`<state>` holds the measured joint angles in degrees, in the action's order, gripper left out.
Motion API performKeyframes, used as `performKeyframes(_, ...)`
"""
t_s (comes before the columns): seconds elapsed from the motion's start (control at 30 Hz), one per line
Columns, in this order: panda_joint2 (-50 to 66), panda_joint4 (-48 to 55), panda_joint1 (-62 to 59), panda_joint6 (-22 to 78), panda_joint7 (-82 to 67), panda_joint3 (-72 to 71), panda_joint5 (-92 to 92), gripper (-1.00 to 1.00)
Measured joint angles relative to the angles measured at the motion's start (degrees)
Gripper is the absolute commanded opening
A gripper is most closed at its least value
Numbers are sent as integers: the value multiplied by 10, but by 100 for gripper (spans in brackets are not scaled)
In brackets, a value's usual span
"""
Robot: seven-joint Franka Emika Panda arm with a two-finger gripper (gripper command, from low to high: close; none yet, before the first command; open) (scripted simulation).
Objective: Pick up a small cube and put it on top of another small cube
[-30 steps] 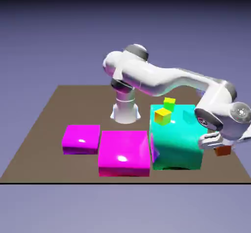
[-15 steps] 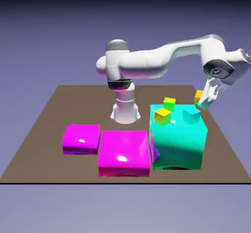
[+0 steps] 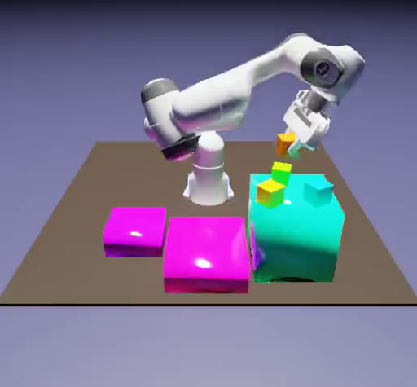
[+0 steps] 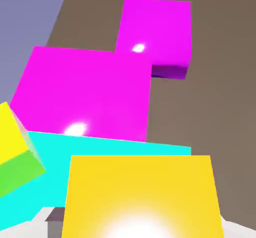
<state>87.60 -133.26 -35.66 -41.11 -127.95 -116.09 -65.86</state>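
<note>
The fingers are closed on the small orange-red cube, holding it in the air just above the lime-green and yellow cube, not touching it. That green cube sits at the far edge of the big teal block, with a yellow-orange cube near it on the exterior view's left and a tiny teal cube on its right. Two magenta blocks lie on the desk further left
</note>
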Motion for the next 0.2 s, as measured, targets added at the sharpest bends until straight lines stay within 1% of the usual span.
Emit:
performKeyframes(0.07, 0, 0, 0, 0, 1, 0, 1, 100)
performKeyframes(0.2, -57, 83, 58, 22, 10, -41, 55, 100)
